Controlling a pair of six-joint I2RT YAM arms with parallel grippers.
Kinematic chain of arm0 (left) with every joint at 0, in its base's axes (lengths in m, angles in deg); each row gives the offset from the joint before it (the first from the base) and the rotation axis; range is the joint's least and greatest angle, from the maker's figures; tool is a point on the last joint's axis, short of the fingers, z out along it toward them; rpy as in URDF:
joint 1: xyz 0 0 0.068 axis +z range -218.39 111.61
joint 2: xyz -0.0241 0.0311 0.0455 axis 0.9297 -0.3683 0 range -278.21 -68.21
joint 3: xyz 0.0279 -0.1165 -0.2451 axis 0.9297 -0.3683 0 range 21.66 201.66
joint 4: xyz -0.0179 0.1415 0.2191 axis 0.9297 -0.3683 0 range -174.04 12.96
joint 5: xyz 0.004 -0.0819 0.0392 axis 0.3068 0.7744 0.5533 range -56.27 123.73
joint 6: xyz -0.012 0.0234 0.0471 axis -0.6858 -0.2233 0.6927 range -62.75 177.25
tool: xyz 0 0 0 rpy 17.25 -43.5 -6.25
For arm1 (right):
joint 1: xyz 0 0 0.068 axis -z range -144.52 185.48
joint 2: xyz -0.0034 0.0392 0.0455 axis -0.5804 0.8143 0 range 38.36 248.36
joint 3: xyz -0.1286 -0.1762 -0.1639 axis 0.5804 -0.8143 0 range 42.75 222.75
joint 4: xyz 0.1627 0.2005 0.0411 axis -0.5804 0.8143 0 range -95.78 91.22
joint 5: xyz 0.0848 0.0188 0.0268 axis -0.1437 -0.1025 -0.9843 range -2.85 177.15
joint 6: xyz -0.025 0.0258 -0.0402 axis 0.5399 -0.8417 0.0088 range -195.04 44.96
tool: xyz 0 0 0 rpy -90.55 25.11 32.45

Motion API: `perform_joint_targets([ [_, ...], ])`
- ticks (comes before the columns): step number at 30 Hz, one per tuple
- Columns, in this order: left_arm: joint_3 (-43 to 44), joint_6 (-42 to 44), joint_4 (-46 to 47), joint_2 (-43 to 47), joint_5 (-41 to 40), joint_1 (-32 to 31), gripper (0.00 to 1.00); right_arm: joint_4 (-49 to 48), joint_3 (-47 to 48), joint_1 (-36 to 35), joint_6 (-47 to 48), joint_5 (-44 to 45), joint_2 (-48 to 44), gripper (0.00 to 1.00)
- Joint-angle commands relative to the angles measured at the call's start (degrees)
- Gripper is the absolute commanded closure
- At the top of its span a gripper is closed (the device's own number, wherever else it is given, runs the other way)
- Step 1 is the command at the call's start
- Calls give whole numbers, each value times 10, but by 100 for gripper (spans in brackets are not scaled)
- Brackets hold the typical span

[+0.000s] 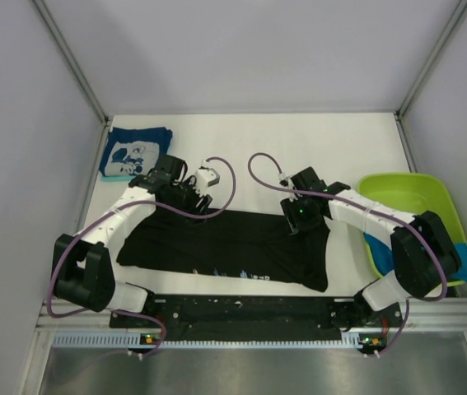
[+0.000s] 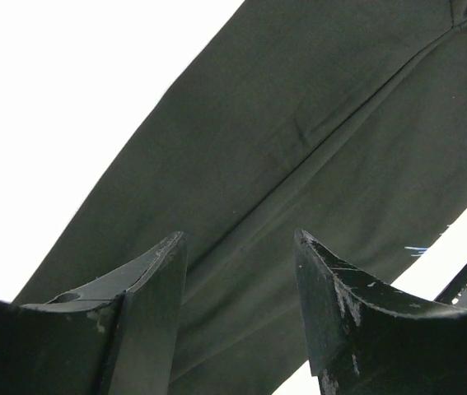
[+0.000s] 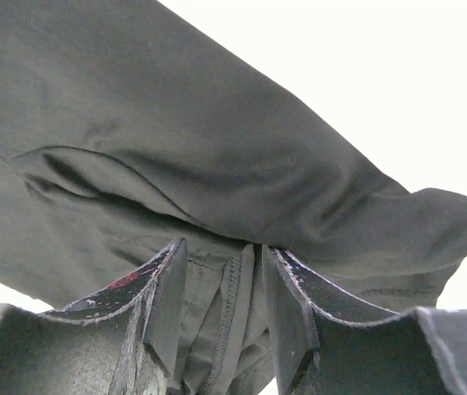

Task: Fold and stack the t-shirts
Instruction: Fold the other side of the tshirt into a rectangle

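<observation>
Shirt length runs side to side: the black shirt (image 1: 225, 247) lies spread on the surface (image 1: 258, 140), long axis left to right. The right gripper (image 3: 223, 245) sits at the shirt's far right corner, jaws still closing on bunched hem cloth. The left gripper (image 2: 241, 239) hovers over the shirt's far left edge, jaws apart and holding nothing, with cloth just beyond their tips. By my judgement, the left side must take its corner before the far edge can be drawn nearward.

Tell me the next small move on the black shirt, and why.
Probably shut the left gripper on the far edge of the black t-shirt: its fingers stand open over the cloth, while the right gripper is still closing on a bunched hem. Then both could lift together.
</observation>
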Motion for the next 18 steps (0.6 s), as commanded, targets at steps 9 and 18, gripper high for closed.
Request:
perform_joint_targets([
  [9,3,13,-17,19,22,3,41,-13,13,1,26,-46,38,62],
  [18,5,13,-18,14,24,2,40,-12,-4,1,9,-53,11,91],
])
